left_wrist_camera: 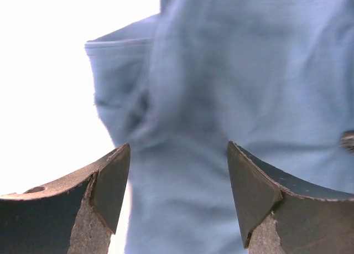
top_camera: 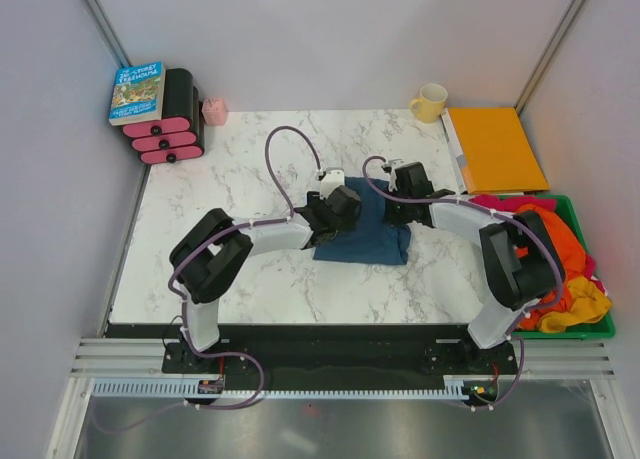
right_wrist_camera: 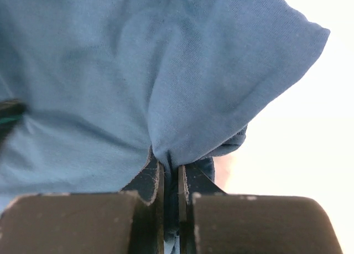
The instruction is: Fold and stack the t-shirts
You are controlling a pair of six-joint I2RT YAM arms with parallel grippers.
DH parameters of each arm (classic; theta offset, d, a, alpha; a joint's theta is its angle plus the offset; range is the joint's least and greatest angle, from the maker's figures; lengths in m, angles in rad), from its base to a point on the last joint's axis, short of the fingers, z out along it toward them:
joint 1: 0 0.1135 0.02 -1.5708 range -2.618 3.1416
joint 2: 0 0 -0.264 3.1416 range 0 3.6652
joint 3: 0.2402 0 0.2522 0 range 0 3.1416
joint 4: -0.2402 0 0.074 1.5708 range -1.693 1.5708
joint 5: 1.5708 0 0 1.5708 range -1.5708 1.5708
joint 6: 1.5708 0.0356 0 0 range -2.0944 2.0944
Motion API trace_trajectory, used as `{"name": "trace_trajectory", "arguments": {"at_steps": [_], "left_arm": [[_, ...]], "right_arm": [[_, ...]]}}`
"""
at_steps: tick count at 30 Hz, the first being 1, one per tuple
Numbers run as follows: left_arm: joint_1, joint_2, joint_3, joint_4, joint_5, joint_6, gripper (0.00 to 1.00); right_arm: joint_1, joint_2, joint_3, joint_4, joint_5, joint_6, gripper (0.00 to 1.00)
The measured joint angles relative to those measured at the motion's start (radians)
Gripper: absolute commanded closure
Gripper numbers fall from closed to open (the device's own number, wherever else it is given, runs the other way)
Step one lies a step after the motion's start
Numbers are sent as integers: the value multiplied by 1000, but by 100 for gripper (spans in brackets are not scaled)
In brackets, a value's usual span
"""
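The teal-blue t-shirt [top_camera: 365, 231] lies mostly flat on the marble table [top_camera: 250, 169] between both arms. My left gripper [top_camera: 338, 201] hovers over its left part; its jaws stand open just above the cloth [left_wrist_camera: 221, 99], nothing pinched between the fingertips [left_wrist_camera: 113, 179]. My right gripper [top_camera: 392, 207] is at the shirt's upper right edge, shut on a fold of the blue fabric [right_wrist_camera: 171, 154]. More t-shirts, orange [top_camera: 558, 241], yellow [top_camera: 580, 307] and pink [top_camera: 500, 201], are heaped in the green bin [top_camera: 585, 331] at the right.
An orange folder [top_camera: 495, 147] and a yellow mug [top_camera: 430, 102] lie at the back right. A small black chest [top_camera: 170, 129] with pink drawers and a book [top_camera: 137, 91] on top stands at the back left, next to a small pink object [top_camera: 214, 110].
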Motion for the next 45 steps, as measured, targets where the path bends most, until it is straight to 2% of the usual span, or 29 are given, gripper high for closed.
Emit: {"name": "trace_trajectory", "arguments": {"at_steps": [8,14,29,36,45], "left_arm": [[-16,-140,-61,-12,-25,0,22],[-55,-182,-121,-20,-43,-7,23],[-96,-210,-217,-60,-45,-51,23],[-99,-248,-243,-61,-47,-63,23],[-102,-267,-290,-61,-62,-85,23]], "right_arm": [[-16,-164,16,-100,143,-114,100],[-23,-222,45,-126,212,-163,100],[-83,-260,203,-239,344,-289,100],[-90,-259,228,-261,361,-302,100],[-88,-151,342,-273,336,-301,100]]}}
